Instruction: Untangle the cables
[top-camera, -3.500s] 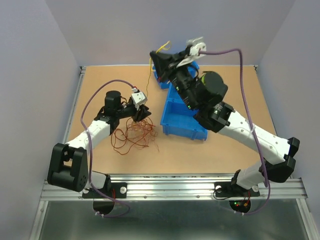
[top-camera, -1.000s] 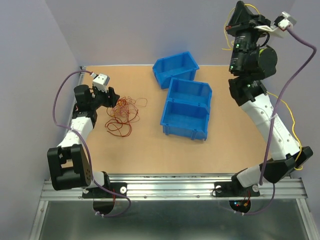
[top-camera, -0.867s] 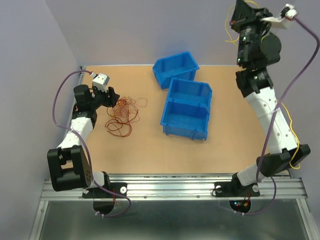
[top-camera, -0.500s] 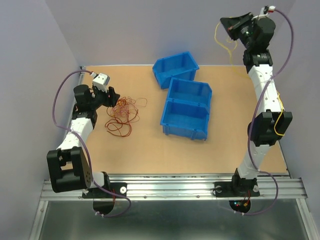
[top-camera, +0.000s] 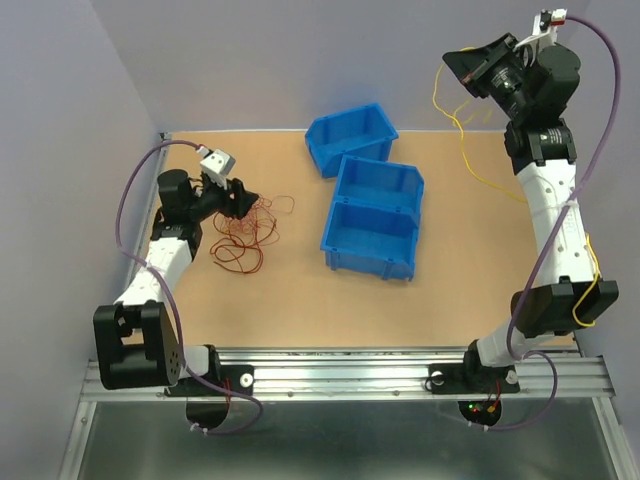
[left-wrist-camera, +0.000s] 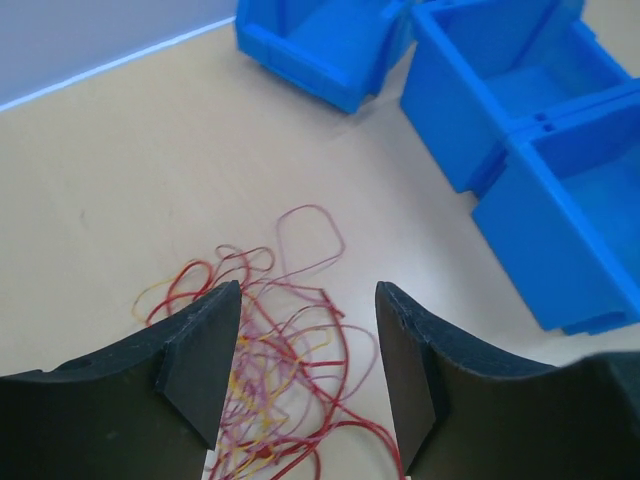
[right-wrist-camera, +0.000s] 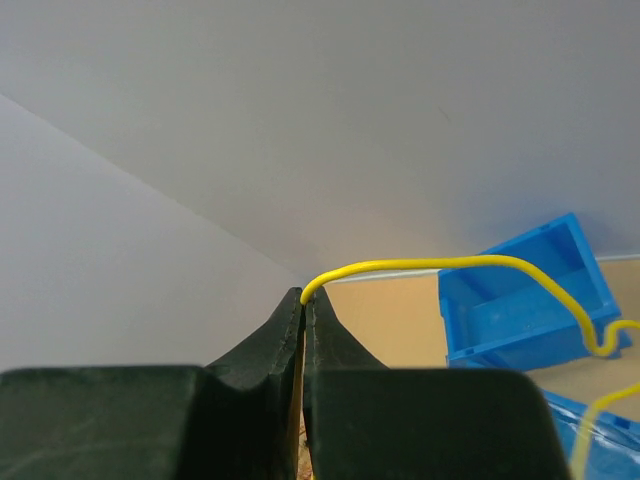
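Lavender walls on three sides and a tan desk in the middle, as we see it from the top view. Mid-desk we mark two blue bins: small bin at the back, double bin just in front of it.

On the left side of the desk lies the tangle of cables, red and orange loops with some yellow mixed in, one loose flat heap, well apart from the bins. We put the left hand over the back-left part of that heap, tilted down toward it. In the left wrist view the left hand is open. Its fingers are spread wide, and the tangle of cables shows in the gap between them. Nothing is pinched, and the tips touch no wire. Both bins sit beyond it in that view, small bin and double bin.

The right arm is raised high against the back wall, toward the far right corner. The right hand is closed on a single yellow cable (jaws pressed flat together, wire leaving at the very tip). In the right wrist view the right hand grips it, and the yellow cable arches right and down across a blue bin. From the top it hangs wavy below the hand and runs down toward the right arm. A yellow loop shows near that arm's lower link, and we cannot tell whether it is the same wire.
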